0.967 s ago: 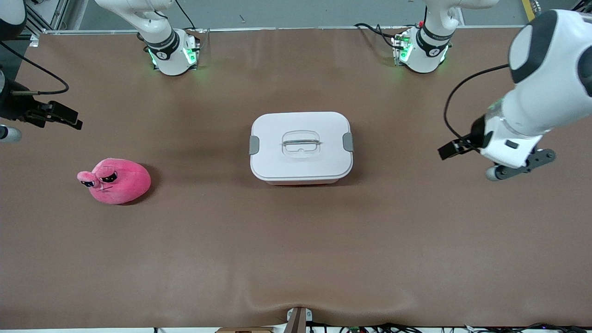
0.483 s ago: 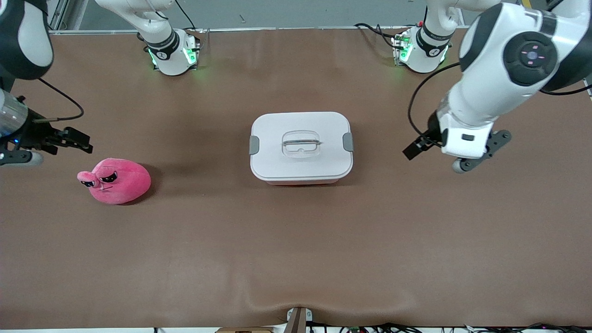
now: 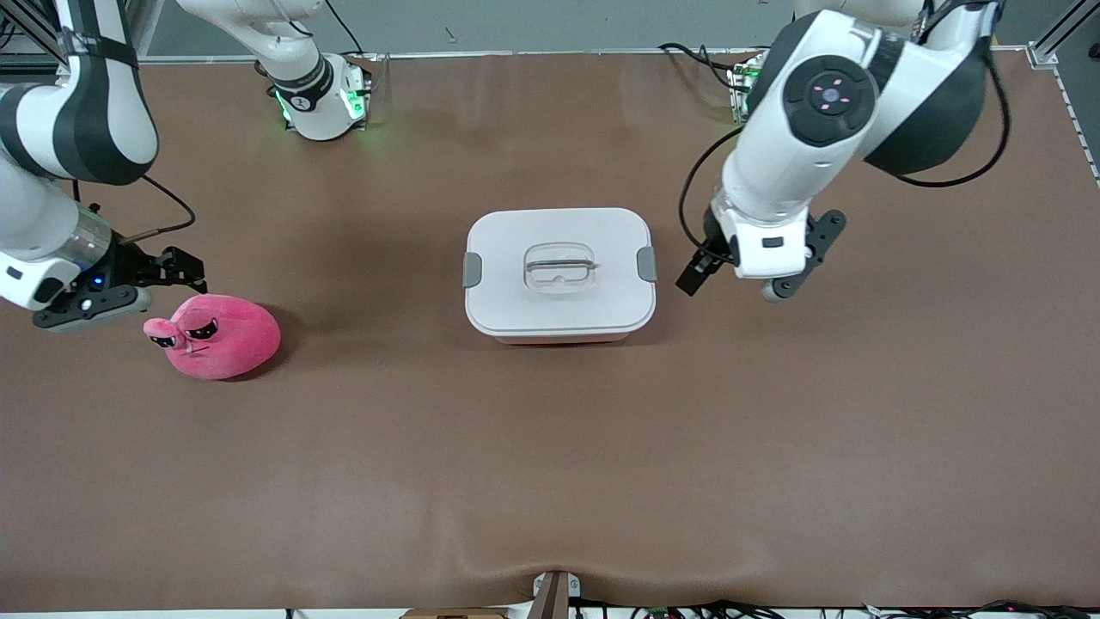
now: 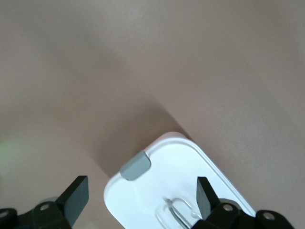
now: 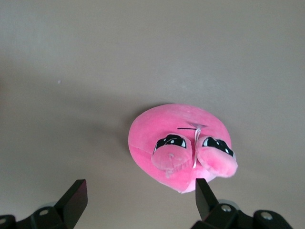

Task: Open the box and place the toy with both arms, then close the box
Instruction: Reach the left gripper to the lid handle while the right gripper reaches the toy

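You're looking at the box [image 3: 559,273] sitting lid-on mid-worktop [image 3: 550,481], both grey clips [image 3: 646,263] down. Take the box as your ref. The left tool [image 3: 698,275] is hovering over bare worktop just beside the box's end toward the left arm, well above that end's clip; in the left wrist view its fingers [image 4: 74,198] are standing wide apart w/ nothing between them, the box corner [image 4: 162,186] and a clip [image 4: 135,166] showing past them. The toy [image 3: 216,335] is lying well apart from the box, toward the right arm's end, slightly nearer the front camera. The right tool [image 3: 176,268] is hanging high above the toy and a little to its side, fingers [image 5: 71,200] spread wide, gripping nothing, toy [image 5: 183,145] face-up well below them.
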Available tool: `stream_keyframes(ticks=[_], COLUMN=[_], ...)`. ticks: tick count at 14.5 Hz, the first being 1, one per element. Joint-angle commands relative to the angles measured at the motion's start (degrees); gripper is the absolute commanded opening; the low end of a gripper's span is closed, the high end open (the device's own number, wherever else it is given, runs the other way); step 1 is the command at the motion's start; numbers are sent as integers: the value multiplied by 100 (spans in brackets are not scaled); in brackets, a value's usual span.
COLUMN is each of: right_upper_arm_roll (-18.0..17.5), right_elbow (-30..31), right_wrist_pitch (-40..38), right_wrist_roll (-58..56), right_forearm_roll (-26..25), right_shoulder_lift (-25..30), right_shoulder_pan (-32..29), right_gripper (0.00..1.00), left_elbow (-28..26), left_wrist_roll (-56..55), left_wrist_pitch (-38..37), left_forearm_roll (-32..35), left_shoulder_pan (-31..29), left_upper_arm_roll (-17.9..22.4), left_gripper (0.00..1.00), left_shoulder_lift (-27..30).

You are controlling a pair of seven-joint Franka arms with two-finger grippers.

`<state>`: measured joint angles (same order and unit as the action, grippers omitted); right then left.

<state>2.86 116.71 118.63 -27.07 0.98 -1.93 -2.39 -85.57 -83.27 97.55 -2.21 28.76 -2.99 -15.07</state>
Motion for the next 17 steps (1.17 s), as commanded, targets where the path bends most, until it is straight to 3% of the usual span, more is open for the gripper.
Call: stream_keyframes(ticks=[1, 6, 11, 17], right_upper_arm_roll=[-40, -40, -40, -40], right_elbow=[88, 133, 124, 115], right_wrist_pitch=[212, 441, 529, 625], right_wrist_roll=[-482, -931, -958, -967], right_forearm_roll=[-168, -177, -185, -308], right_shoulder_lift=[-158, -430, -641, -817], right_shoulder_pan=[-60, -191, -209, -200], right_gripper=[100, 100, 100, 100], left_elbow=[146, 155, 146, 155], left_wrist_roll=[-862, -2253, -3790, -4960], left_wrist_pitch=[114, 317, 1019, 1503], left_forearm_roll=[-113, -87, -43, 105], left_shoulder_pan=[322, 876, 1316, 1755], left_upper_arm_roll=[44, 53, 53, 88], left_gripper=[100, 100, 100, 100], left_shoulder_lift=[-223, -583, -1005, -1471])
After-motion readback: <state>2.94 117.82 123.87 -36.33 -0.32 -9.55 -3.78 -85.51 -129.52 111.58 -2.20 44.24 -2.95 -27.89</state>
